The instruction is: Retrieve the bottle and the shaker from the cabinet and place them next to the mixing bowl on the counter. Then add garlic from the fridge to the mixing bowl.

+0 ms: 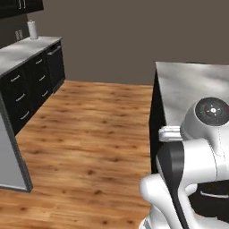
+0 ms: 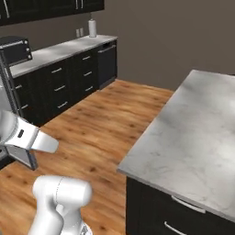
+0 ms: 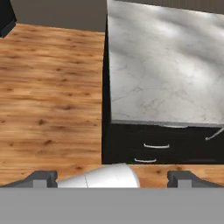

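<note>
Even, soft rendered light, moderately bright, with no hard shadows. The marble island top (image 2: 193, 133) carries a pale sheen, brightest toward its far side. Dim upper cabinets (image 2: 50, 8) and black drawer fronts (image 3: 162, 146) below the island lose detail. All pictures are slightly soft and low-resolution, without edge distortion.

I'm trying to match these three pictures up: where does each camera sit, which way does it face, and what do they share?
Left base view: behind the arm to its left, facing forward over the wood floor to the wall counter; the arm rises lower right.
Right base view: behind the arm to its right, looking across the marble island; the arm rises lower left.
Hand view: on the hand, looking down at the island's edge and drawers; the open gripper shows its fingertips at the bottom.
Shared: island and floor; both base views show the paper towel roll.
</note>
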